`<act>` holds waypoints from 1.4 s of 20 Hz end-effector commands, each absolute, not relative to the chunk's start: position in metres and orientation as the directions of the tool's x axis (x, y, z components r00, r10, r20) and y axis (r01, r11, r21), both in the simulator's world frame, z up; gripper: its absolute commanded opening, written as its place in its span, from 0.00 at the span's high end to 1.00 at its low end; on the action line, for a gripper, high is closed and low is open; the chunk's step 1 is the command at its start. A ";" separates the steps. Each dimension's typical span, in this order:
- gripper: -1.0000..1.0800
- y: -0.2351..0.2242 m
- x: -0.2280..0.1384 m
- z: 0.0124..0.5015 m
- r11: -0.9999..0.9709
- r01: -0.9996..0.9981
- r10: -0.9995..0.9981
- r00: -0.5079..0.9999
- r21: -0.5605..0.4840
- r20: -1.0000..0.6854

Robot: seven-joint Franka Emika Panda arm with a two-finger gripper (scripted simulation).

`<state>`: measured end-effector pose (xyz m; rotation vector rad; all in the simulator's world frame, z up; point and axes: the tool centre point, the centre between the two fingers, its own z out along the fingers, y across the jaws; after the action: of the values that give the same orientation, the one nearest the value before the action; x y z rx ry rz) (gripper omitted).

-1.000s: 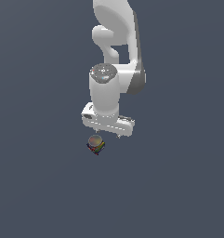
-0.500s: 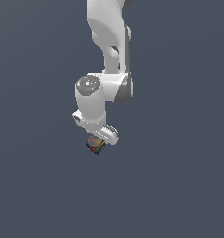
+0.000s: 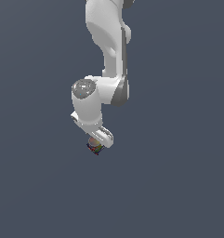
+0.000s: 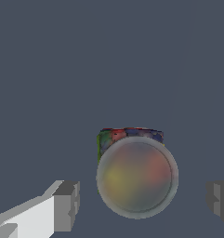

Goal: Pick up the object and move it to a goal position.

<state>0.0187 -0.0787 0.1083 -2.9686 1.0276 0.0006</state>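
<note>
One arm, one gripper [image 4: 141, 200], one object [image 4: 136, 175]. The two fingers [image 4: 66, 206] stand wide, one on each side of the object, with clear gaps. In the exterior view the object [image 3: 95, 147] sits directly beneath the gripper [image 3: 100, 139].

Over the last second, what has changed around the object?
The arm has swung toward the exterior view's left and turned at the wrist, bringing the tool down around the object. Its fingers flank the object with gaps on both sides, so nothing is gripped yet. The object has stayed where it was.
</note>
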 end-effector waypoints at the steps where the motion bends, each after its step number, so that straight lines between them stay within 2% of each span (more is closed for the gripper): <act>1: 0.04 -0.078 0.019 0.107 -0.786 -0.618 -0.618 0.786 0.000 0.000; 11: 0.04 -0.079 0.017 0.064 -0.783 -0.622 -0.622 0.783 0.000 0.000; 16: 0.04 -0.079 0.019 0.058 -0.782 -0.623 -0.623 0.782 0.000 0.000; 17: 1.00 -0.079 0.019 0.058 -0.782 -0.623 -0.623 0.782 0.000 0.000; 28: 1.00 -0.078 0.019 0.059 -0.783 -0.622 -0.622 0.783 0.000 -0.001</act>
<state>0.0185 -0.0784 0.0586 -2.9655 1.0354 0.0011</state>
